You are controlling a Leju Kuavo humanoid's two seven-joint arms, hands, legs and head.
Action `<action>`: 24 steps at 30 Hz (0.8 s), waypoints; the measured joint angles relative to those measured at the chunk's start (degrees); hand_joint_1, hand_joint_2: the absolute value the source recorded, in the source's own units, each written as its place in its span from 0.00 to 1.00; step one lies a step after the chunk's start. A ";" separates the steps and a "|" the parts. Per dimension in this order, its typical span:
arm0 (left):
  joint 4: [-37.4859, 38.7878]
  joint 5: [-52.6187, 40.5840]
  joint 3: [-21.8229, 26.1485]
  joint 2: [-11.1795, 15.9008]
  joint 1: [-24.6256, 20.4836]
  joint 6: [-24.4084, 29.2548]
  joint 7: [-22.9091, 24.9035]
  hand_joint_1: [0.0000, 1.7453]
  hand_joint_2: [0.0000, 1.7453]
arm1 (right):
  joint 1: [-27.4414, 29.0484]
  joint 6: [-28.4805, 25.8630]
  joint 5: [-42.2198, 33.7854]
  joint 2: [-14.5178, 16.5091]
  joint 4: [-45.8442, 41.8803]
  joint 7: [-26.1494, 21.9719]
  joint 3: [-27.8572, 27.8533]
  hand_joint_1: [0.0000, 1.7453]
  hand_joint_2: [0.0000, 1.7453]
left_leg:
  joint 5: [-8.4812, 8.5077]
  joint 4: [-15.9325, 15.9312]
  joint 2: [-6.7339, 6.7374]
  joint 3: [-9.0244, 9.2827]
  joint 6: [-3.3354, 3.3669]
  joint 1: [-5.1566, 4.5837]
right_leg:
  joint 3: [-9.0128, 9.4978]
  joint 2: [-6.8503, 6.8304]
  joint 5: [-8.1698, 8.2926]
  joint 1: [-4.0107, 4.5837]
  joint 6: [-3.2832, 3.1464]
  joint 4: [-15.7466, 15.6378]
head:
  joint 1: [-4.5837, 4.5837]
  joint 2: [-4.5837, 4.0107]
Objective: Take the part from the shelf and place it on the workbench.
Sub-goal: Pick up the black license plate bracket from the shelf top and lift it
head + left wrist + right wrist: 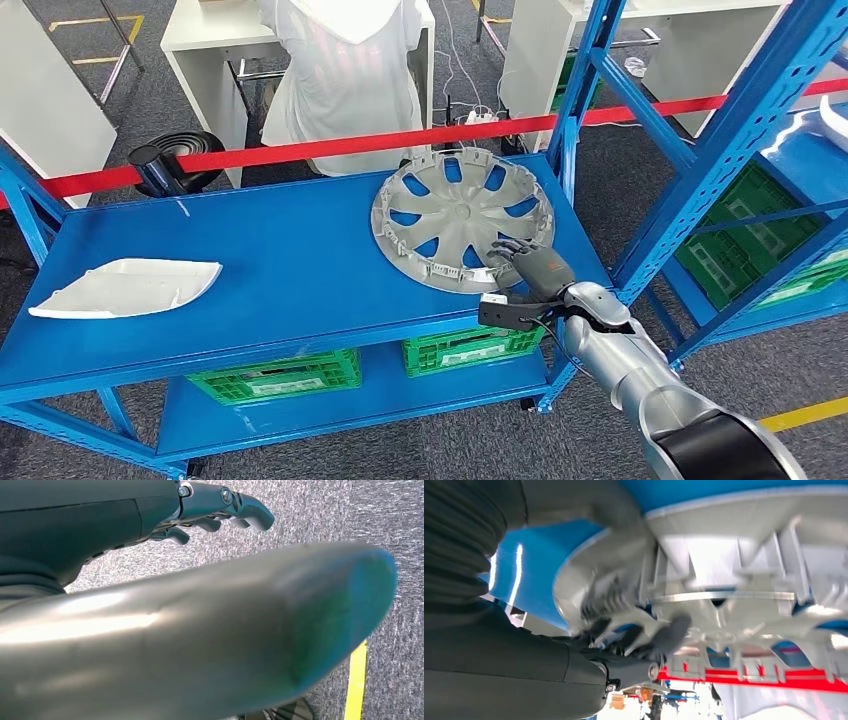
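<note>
The silver wheel cover (462,218) is lying on the blue table (280,260), near its right end, with the ribbed inner side facing up. The right hand (528,264) is reaching to the near rim of this cover. In the right wrist view the dark fingers (669,636) are curling around the rim of the cover and the thumb is pressing from the other side, so the hand is grasping it, though this picture is a little blurred.

The left hand (220,510) is hanging down over the grey carpet floor (380,510). Its fingers are bending only slightly, apart from each other, and they are holding nothing.

On the left part of the table a white plastic part (128,286) is lying flat, well apart from the wheel cover. Under the table top, green crates (278,376) are standing on the lower shelf. Behind the table a red barrier tape (330,148) is stretching across, and a person in white clothing (345,80) is standing behind it. At the right a blue shelf rack (720,140) is standing.
</note>
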 joint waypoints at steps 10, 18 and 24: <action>0.03 -0.11 -0.01 -0.01 -0.04 -0.05 -0.27 0.00 0.00 | 0.27 0.73 0.03 -0.71 0.01 -0.07 0.00 1.00 1.00 | -0.02 -0.01 0.04 -0.03 -0.02 0.01 | -0.04 0.04 -0.03 0.02 -0.03 0.00 | -0.01 0.00; 0.09 -0.10 0.00 -0.02 -0.04 -0.05 -0.25 0.00 0.00 | 0.23 0.74 0.05 -0.80 0.01 -0.05 0.00 1.00 1.00 | -0.02 -0.01 0.02 -0.03 -0.02 0.01 | -0.02 0.02 -0.03 0.01 -0.03 0.00 | 0.00 0.00; 0.09 1.42 0.25 -0.31 -0.07 0.53 -0.18 0.00 0.00 | -1.12 2.75 1.37 -0.59 0.28 -0.10 0.18 1.00 1.00 | -0.02 -0.01 0.04 -0.04 -0.02 0.01 | -0.01 0.04 -0.02 0.01 -0.02 0.00 | -0.01 0.00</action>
